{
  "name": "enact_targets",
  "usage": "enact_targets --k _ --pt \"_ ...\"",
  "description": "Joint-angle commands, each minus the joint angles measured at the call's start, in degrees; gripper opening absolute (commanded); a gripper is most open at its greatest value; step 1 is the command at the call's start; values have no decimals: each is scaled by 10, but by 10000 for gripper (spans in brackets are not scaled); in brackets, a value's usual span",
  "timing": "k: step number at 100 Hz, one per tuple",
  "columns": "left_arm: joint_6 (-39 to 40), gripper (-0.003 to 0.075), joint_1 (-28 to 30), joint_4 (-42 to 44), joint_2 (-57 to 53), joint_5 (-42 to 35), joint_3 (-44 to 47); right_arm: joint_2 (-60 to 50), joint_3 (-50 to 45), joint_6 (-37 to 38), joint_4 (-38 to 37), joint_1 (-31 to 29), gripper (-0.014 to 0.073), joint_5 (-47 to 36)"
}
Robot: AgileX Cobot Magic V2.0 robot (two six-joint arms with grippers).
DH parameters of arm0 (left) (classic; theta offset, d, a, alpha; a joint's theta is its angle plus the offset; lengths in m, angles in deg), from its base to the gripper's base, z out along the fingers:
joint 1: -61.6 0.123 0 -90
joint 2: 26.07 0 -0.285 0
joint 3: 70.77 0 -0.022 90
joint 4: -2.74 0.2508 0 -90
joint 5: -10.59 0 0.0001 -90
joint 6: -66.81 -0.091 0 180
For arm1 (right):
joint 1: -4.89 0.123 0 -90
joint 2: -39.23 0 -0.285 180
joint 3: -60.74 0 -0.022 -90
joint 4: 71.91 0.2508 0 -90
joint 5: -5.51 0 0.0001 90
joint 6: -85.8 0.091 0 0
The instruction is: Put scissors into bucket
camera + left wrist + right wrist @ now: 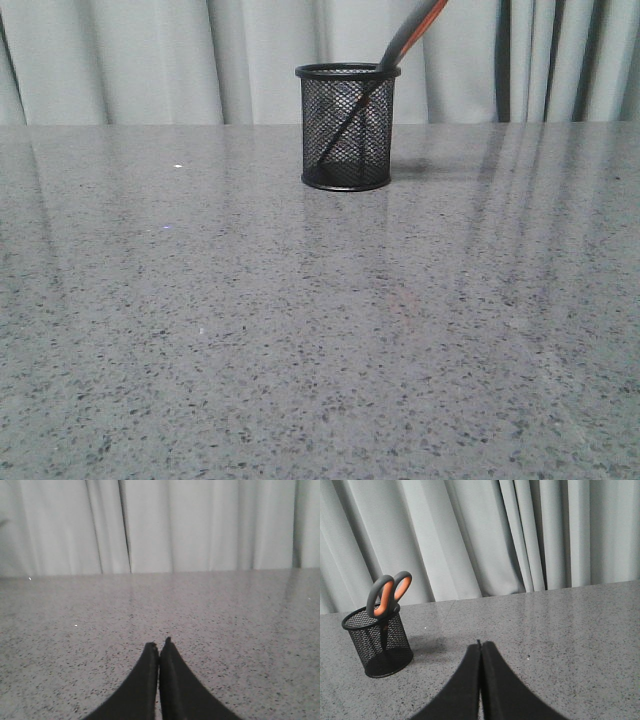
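Both grippers, left (159, 646) and right (480, 645), have their fingers pressed together, gripping nothing. Ahead of the right one, well apart, the scissors (387, 596) stand blades-down in the bucket (379, 642), probably leaning on its rim.

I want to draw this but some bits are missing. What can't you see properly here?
- Grey-and-orange handled scissors: in the front view the loops are cut off by the top edge.
- Blade tips: blurred behind the black wire-mesh cup in both views.
- Robot arms: the front view shows neither; only closed left gripper and right gripper fingertips show.
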Motion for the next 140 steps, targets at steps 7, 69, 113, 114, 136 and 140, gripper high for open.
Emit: enact_targets --k 7,69,113,114,136,140 --pt "79 -21 -14 73 -14 -41 16 4 15 -2 2 -3 -54 -38" --pt "83 -21 -16 73 -14 -41 16 4 15 -2 2 -3 -55 -38" --pt "83 -21 -16 73 -14 -41 16 4 15 -2 2 -3 -55 -38" --pt "83 -21 -16 73 -14 -41 16 4 15 -2 2 -3 -54 -38" --pt "83 -21 -16 73 -14 -41 16 3 -11 61 -134 -3 -54 -38" --pt "83 -21 -16 73 -14 -41 16 -2 -20 112 -196 -3 -55 -39"
